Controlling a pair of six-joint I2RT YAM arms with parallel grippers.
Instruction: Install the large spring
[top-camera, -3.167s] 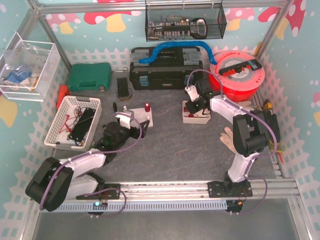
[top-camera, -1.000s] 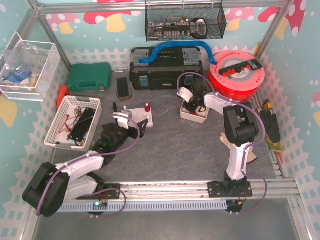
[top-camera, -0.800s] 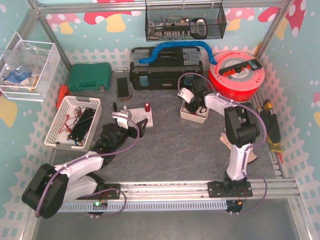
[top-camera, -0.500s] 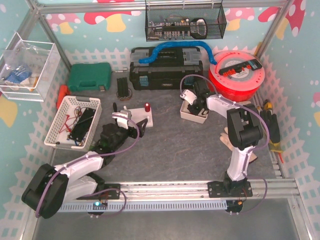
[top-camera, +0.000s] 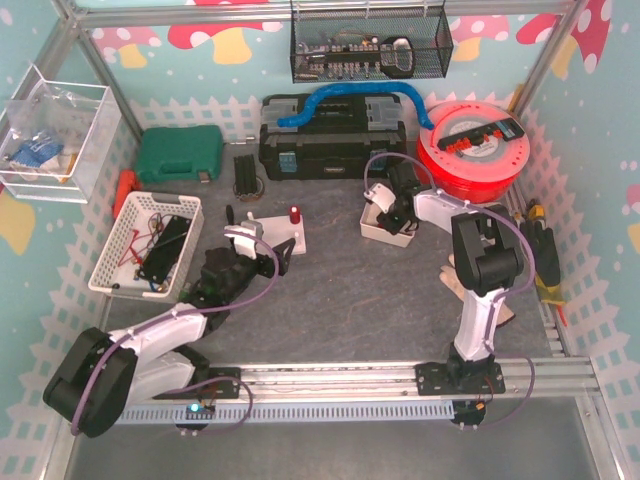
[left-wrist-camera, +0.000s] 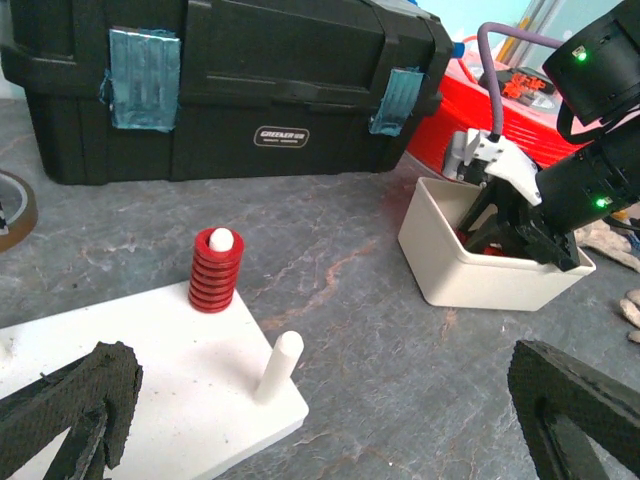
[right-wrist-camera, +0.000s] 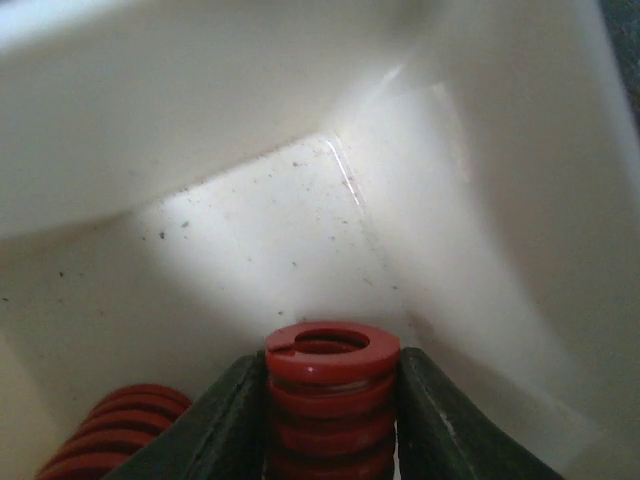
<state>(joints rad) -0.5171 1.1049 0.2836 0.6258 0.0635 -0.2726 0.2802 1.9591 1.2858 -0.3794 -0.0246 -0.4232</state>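
A white base plate (top-camera: 283, 237) with pegs lies left of centre; it also shows in the left wrist view (left-wrist-camera: 130, 390). One red spring (left-wrist-camera: 214, 272) sits on its far peg, and a bare peg (left-wrist-camera: 278, 365) stands near the plate's corner. My left gripper (left-wrist-camera: 320, 385) is open and empty just before the plate, also seen from above (top-camera: 272, 252). My right gripper (right-wrist-camera: 330, 420) is down inside the white bin (top-camera: 388, 230), shut on a red spring (right-wrist-camera: 330, 385) held upright. Another red spring (right-wrist-camera: 120, 430) lies in the bin.
A black toolbox (top-camera: 335, 140) and a red filament spool (top-camera: 475, 145) stand behind the bin. A green case (top-camera: 178, 155) and a white wire basket (top-camera: 150, 245) are at the left. A glove (top-camera: 458, 280) lies by the right arm.
My right wrist swung left over the bin and drifted slightly back right, staying in the bin, which shifted a little. My left arm edged slightly back and to the left.
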